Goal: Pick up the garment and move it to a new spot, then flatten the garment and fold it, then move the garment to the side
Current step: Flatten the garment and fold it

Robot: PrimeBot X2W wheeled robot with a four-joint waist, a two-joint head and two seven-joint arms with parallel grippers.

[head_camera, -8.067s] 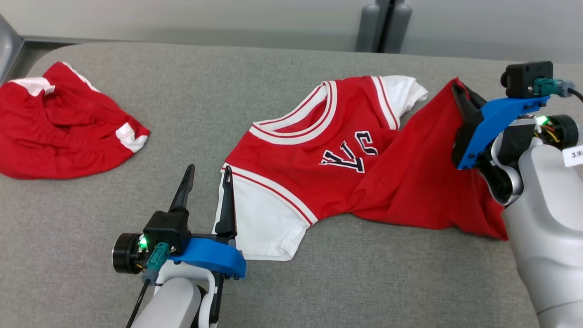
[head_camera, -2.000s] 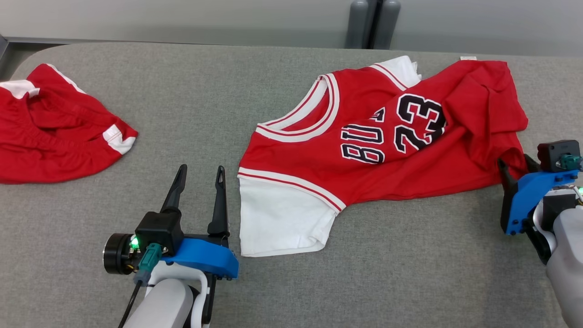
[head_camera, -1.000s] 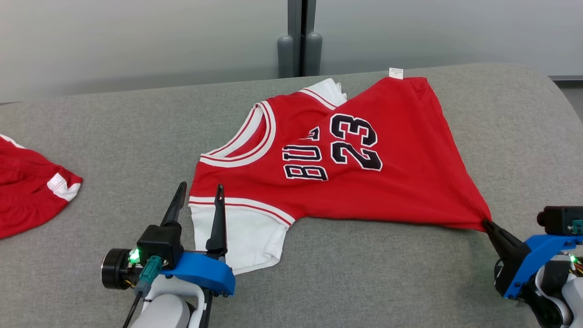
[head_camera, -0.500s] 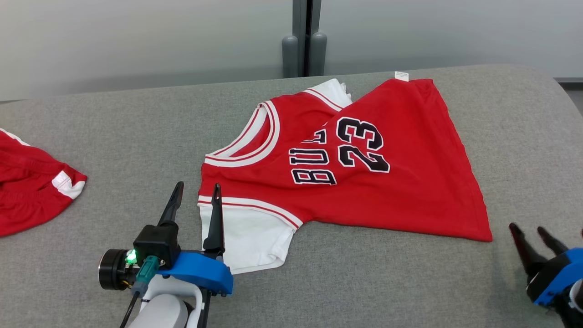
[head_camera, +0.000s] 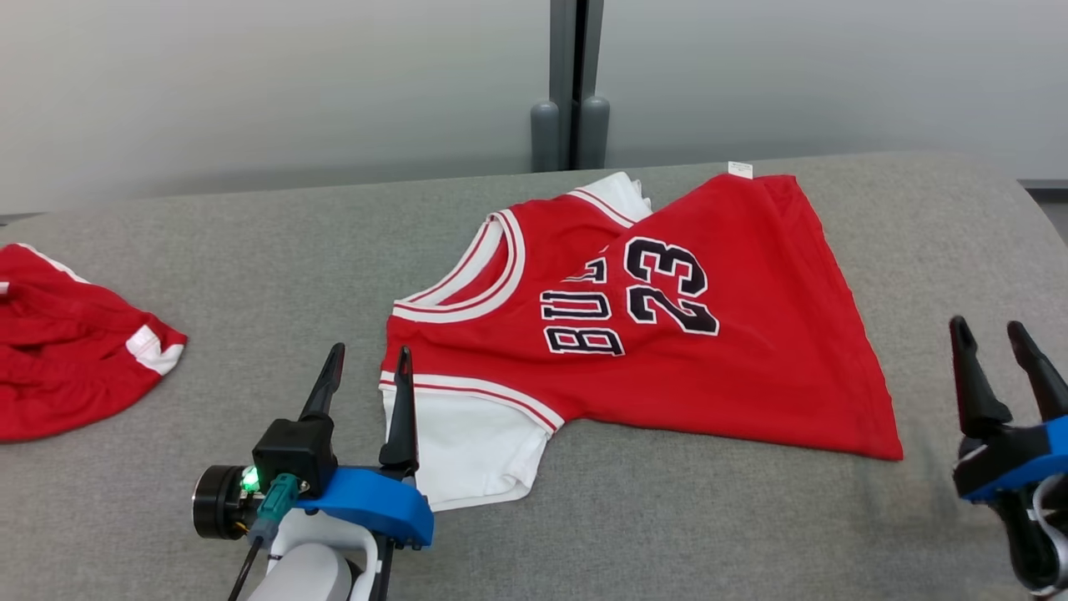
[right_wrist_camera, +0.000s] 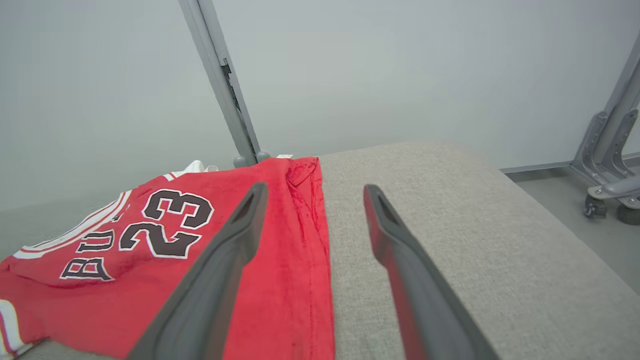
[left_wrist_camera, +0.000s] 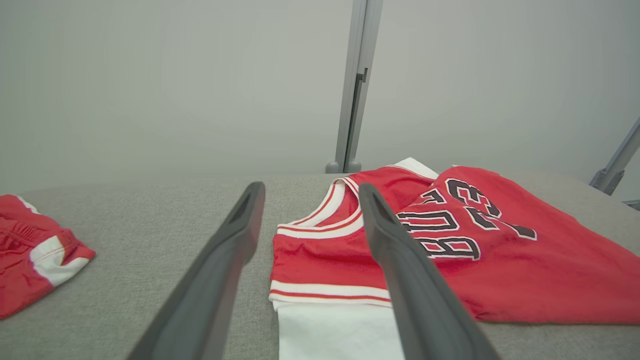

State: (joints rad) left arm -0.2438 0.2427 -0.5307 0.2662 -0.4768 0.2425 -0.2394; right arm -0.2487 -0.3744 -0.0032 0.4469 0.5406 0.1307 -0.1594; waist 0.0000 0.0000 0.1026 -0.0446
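The garment (head_camera: 684,351) is a red jersey with white sleeves and a black "23", lying spread on the grey padded table (head_camera: 250,267), hem toward the right. One chest fold hides part of the lettering. My left gripper (head_camera: 369,357) stands open at the jersey's near white sleeve (head_camera: 467,451), its right finger over the sleeve's edge. In the left wrist view the jersey (left_wrist_camera: 450,250) lies ahead and right of the open fingers (left_wrist_camera: 395,250). My right gripper (head_camera: 993,334) is open, empty, just right of the hem corner. The right wrist view shows the hem (right_wrist_camera: 300,280) between and left of its fingers (right_wrist_camera: 235,250).
A second red garment with white trim (head_camera: 75,351) lies bunched at the table's left end, also seen from the left wrist (left_wrist_camera: 35,250). A grey post (head_camera: 571,83) stands behind the table. The table's rounded right end (right_wrist_camera: 575,260) drops to the floor.
My right gripper let go of the jersey's hem corner, opened, and drew back to the right. The hem now lies flat. The head camera shifted slightly; the left arm moved a little.
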